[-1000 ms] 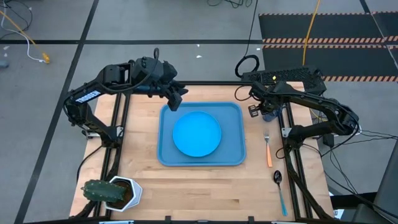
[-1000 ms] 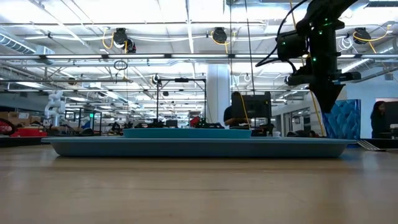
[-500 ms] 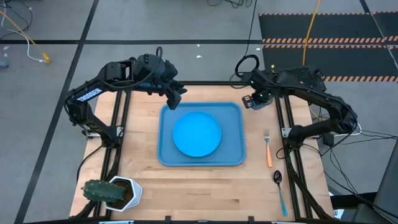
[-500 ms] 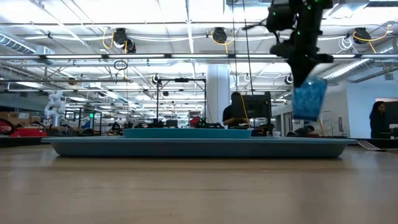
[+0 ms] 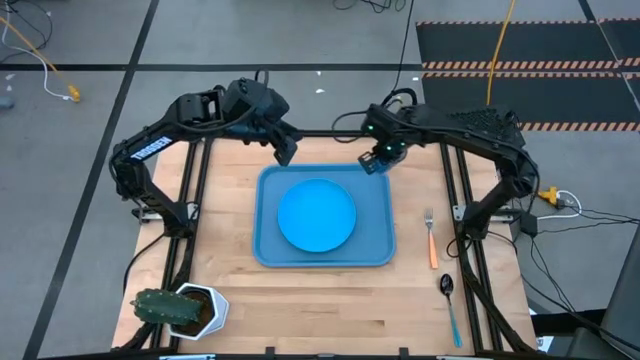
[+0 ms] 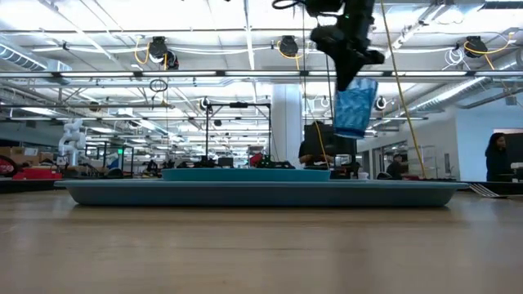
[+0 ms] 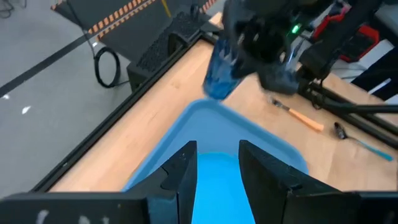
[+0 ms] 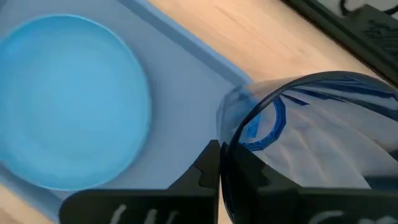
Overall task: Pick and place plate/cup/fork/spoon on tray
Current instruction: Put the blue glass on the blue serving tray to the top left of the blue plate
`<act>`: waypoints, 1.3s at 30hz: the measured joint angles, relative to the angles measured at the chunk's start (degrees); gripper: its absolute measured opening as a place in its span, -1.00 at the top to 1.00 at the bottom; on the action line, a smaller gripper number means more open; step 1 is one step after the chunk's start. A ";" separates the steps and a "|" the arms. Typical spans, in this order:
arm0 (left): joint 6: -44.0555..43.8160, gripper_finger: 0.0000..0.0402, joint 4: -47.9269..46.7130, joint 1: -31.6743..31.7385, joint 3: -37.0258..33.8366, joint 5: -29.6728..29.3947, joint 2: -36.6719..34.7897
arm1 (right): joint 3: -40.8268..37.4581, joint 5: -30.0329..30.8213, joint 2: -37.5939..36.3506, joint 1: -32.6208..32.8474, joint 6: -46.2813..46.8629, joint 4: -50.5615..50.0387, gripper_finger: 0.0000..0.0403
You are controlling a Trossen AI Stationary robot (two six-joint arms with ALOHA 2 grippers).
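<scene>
Two dark arms over a wooden table (image 5: 320,290). Lower left of the high view: potted cactus (image 5: 170,308) at the table's corner. Upper left: left gripper (image 5: 284,150) hanging just past the tray's far-left corner, fingers (image 7: 186,180) parted with nothing between them. Centre: rectangular blue tray (image 5: 378,215) flat on the wood, round bright-blue plate (image 5: 316,215) lying in its middle. Upper centre-right: right gripper (image 5: 378,158) closed on the translucent dark-blue cup (image 6: 355,106), held well clear of the tray's floor in the low view, over the tray's far-right corner, apparently slightly tilted. Right of the tray: orange-handled fork (image 5: 430,238) on bare wood, tines toward the top of the frame. Lower right: spoon (image 5: 450,303) with light-blue handle, apart from the fork, nearer the table's front edge.
</scene>
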 joint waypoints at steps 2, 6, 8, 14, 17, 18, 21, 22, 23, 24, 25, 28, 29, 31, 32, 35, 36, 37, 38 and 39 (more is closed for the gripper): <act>0.06 0.40 0.28 -0.02 -0.02 0.77 0.25 | 2.35 -0.78 2.18 0.60 0.07 0.05 1.00; 2.88 0.40 2.03 -0.68 -0.04 1.18 0.16 | 6.63 -2.19 6.45 1.63 0.60 0.72 1.00; 4.11 0.40 2.02 -0.76 -0.04 1.22 -0.06 | 9.05 -2.31 8.51 2.30 0.92 1.91 1.00; 7.98 0.40 -0.42 -0.30 -0.04 0.83 -2.24 | 15.29 -3.82 13.34 4.40 0.44 5.51 1.00; 8.45 0.40 -1.05 -0.21 -0.04 0.64 -3.74 | 16.10 -5.28 14.42 5.18 0.52 8.66 1.00; 8.45 0.40 -1.66 -0.17 -0.04 0.53 -4.27 | 16.11 -5.27 14.66 5.44 0.50 9.57 1.00; 8.43 0.40 -2.74 -0.19 -0.01 -1.23 -5.76 | 16.11 -6.35 15.38 6.12 0.06 10.97 1.00; 8.30 0.40 -3.51 -0.17 -0.01 -1.74 -6.23 | 16.11 -6.49 15.66 6.38 -0.23 11.78 1.00; 7.70 0.40 -4.13 -0.17 -0.01 -2.38 -6.48 | 16.11 -6.45 15.80 6.69 -0.72 12.40 1.00; 6.86 0.40 -4.50 -0.17 0.05 -2.60 -6.55 | 16.11 -6.43 15.85 6.82 -1.21 12.63 1.00; 5.97 0.40 -5.18 -0.17 0.07 -2.64 -6.54 | 16.06 -6.47 15.87 6.96 -1.70 13.07 1.00; 2.39 0.40 -9.33 -0.88 0.03 -2.75 -6.26 | 15.71 -6.59 15.80 7.27 -2.54 17.71 1.00; 1.54 0.40 -10.91 -1.31 0.02 -2.73 -6.11 | 15.66 -6.98 15.80 7.47 -2.84 18.67 1.00; 0.32 0.40 -14.12 -2.72 0.05 -2.77 -5.48 | 15.55 -8.08 15.83 7.56 -3.89 20.74 1.00; 0.09 0.40 -15.58 -3.27 0.05 -2.79 -5.19 | 15.55 -8.65 15.82 7.76 -4.72 22.02 1.00; 0.50 0.40 -17.48 -5.07 -0.06 -2.81 -4.37 | 15.57 -11.61 15.76 8.12 -7.07 21.68 1.00; 1.24 0.40 -17.40 -5.60 -0.06 -2.83 -4.30 | 15.57 -13.02 15.78 8.30 -8.15 20.41 1.00; 2.17 0.40 -17.43 -5.99 -0.06 -2.84 -4.30 | 15.57 -14.49 15.79 8.49 -9.66 18.96 1.00; 3.18 0.40 -17.43 -6.20 -0.04 -2.82 -4.30 | 15.55 -15.59 15.80 8.81 -11.61 17.53 1.00; 4.07 0.40 -17.41 -6.33 -0.04 -2.82 -4.30 | 15.55 -16.49 15.80 9.15 -13.84 15.87 1.00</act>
